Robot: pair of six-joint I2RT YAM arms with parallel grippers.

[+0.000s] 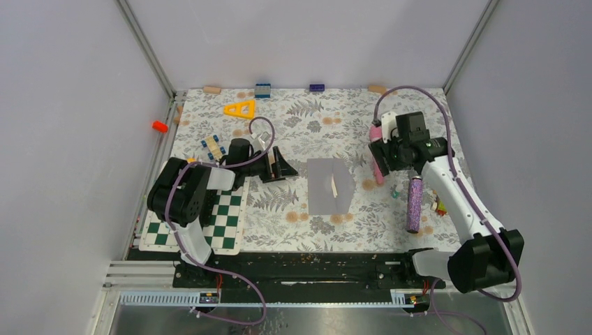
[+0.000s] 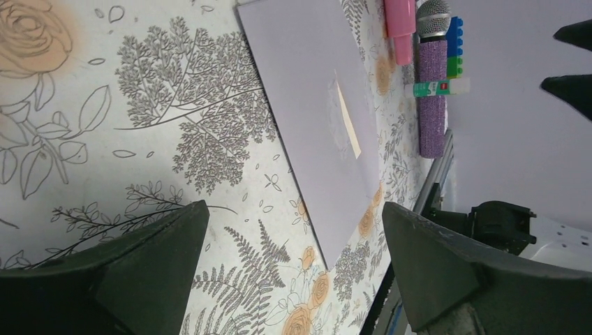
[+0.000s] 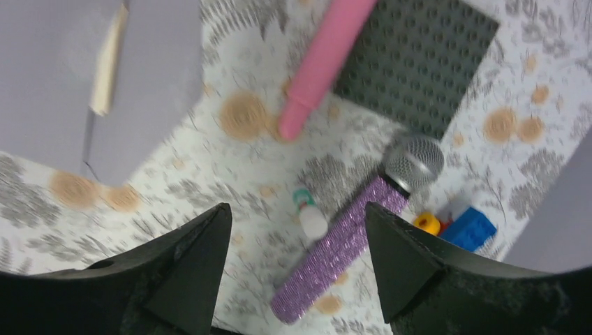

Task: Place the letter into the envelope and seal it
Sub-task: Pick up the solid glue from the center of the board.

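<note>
Two arms bent. Left gripper (image 2: pixel 293 209) sits low, just left of the envelope (image 1: pixel 320 192), pointing right at it, fingers spread, empty. Right gripper (image 3: pixel 297 216) is raised right of the envelope, fingers spread, empty. Letter (image 2: pixel 347 118) is tucked inside the envelope at centre, tan sliver showing.

No legible text in any view. The glue stick (image 2: pixel 440 87) has a green-and-white label with a red mark, too small to read. The letter (image 2: pixel 348 122) shows only a sliver, with no readable writing.
</note>
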